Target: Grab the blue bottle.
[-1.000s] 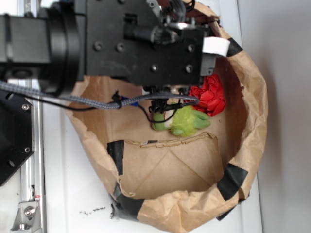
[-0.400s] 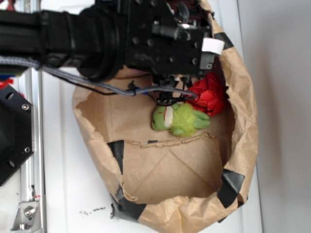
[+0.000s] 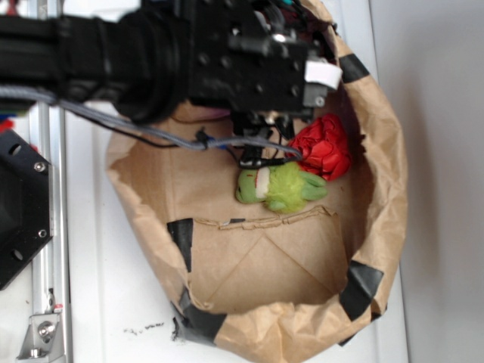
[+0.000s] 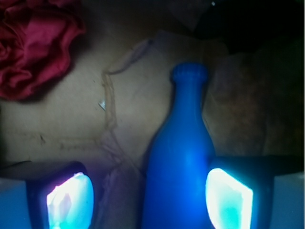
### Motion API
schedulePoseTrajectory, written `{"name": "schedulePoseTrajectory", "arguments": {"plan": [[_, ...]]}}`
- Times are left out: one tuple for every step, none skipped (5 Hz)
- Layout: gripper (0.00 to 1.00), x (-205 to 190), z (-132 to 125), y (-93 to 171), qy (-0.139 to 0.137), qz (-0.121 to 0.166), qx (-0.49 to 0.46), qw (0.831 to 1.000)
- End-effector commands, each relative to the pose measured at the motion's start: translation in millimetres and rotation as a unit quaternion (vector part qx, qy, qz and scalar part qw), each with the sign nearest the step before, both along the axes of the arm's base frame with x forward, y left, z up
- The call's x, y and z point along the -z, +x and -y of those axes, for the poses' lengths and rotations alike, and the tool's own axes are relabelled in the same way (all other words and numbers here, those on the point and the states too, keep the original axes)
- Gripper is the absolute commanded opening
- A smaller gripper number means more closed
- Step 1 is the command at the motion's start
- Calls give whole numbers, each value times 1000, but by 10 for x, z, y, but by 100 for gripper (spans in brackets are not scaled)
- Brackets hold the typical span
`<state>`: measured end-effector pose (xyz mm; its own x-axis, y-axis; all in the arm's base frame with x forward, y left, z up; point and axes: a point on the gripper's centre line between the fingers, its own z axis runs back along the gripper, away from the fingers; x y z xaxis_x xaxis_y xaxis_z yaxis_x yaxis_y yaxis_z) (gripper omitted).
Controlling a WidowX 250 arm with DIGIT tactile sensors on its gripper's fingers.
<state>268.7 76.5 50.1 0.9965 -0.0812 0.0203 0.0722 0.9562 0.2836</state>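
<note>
The blue bottle [image 4: 182, 157] lies on the brown paper floor of the bag, neck pointing away from me, in the wrist view. It sits between my two fingers, close to the right pad [image 4: 228, 198] and apart from the left pad. My gripper [image 4: 148, 200] is open and low over it. In the exterior view the bottle is hidden under the black arm, and the gripper [image 3: 261, 155] hangs inside the paper bag [image 3: 378, 227] just above the green plush toy [image 3: 281, 187].
A red crumpled cloth toy [image 3: 321, 147] lies to the right of the gripper, and shows at the top left of the wrist view [image 4: 33, 43]. The bag's walls stand all round, patched with black tape [image 3: 359, 281]. A metal rail [image 3: 49, 249] runs along the left.
The arm has moved up in the picture, away from the green plush toy, which now shows whole. The bag's rim has shifted slightly.
</note>
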Motion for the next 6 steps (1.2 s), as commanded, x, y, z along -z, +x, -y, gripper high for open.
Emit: {"name": "schedulePoseTrajectory", "arguments": {"plan": [[100, -182, -85, -70, -9, 29, -18, 999], [100, -133, -136, -122, -40, 20, -38, 998], [100, -68, -161, -194, -43, 16, -54, 997], [100, 20, -175, -242, -54, 7, -52, 997], [100, 100, -114, -316, -49, 4, -40, 998], [100, 134, -65, -377, -51, -4, -36, 998]]}}
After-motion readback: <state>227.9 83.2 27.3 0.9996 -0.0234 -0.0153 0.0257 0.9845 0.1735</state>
